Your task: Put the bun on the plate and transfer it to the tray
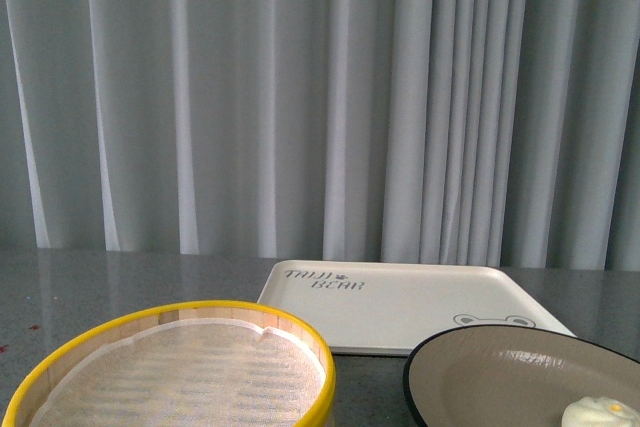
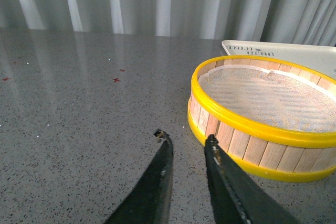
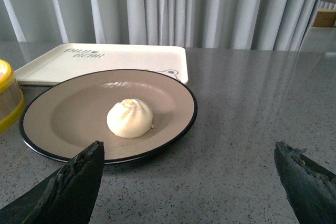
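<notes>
The small cream-white pleated bun [image 3: 129, 118] sat plump and whole near the middle of the wide beige black-rimmed plate [image 3: 68, 124], just ahead of the right hand [image 3: 188, 148], whose jaws stood wide apart and empty. The flat cream-white rectangular tray [image 3: 131, 59] lay just beyond the plate's far edge (a short carry, likely). The left hand [image 2: 186, 137], narrowly parted and empty, was further left.

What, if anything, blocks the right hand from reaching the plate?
Probably nothing, so yes. The right hand is open and faces the plate across bare table. The bun sits mid-plate, leaving the near rim free.
</notes>
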`<state>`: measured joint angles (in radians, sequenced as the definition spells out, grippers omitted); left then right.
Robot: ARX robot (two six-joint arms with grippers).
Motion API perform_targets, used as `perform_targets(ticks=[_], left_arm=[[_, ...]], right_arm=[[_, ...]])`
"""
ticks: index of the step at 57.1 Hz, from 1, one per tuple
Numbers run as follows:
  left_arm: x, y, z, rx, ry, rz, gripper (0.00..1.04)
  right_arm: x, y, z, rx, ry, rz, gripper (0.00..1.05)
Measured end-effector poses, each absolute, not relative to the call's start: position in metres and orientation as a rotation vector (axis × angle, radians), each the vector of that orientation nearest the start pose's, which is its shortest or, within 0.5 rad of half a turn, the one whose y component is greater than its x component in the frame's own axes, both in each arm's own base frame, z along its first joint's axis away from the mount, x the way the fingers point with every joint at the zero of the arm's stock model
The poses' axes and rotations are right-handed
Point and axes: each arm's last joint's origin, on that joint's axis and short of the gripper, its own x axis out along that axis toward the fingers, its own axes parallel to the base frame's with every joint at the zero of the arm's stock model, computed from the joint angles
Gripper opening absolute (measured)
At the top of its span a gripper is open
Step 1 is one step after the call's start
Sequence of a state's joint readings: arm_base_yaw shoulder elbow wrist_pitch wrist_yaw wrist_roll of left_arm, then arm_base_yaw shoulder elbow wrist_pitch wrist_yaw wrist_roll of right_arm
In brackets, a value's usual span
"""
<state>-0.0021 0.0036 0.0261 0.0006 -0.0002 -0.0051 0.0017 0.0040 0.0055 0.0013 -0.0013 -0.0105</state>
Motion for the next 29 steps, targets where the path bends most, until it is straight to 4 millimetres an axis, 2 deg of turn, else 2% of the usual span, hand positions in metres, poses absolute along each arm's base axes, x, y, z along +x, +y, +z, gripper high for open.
perform_targets(ticks=[4, 23, 25, 29], left_arm=[[0.0963, -0.0002, 0.1722, -0.005, -0.023, -0.002, 0.41], [0.0963, -0.0002, 0.1722, -0.005, -0.023, -0.002, 0.98], [0.0963, -0.0002, 0.1722, -0.004, -0.023, -0.002, 1.0], [0.0963, -0.0002, 0.1722, -0.004, -0.023, -0.002, 0.98]], right_arm=[[0.0976, 0.0002, 0.1652, -0.01, -0.003, 0.003, 0.96], [0.0976, 0.0002, 0.1652, -0.01, -0.003, 0.003, 0.96], [0.0976, 0.0002, 0.1652, -0.01, -0.003, 0.003, 0.96], [0.0976, 0.0002, 0.1652, -0.01, -0.003, 0.003, 0.96]])
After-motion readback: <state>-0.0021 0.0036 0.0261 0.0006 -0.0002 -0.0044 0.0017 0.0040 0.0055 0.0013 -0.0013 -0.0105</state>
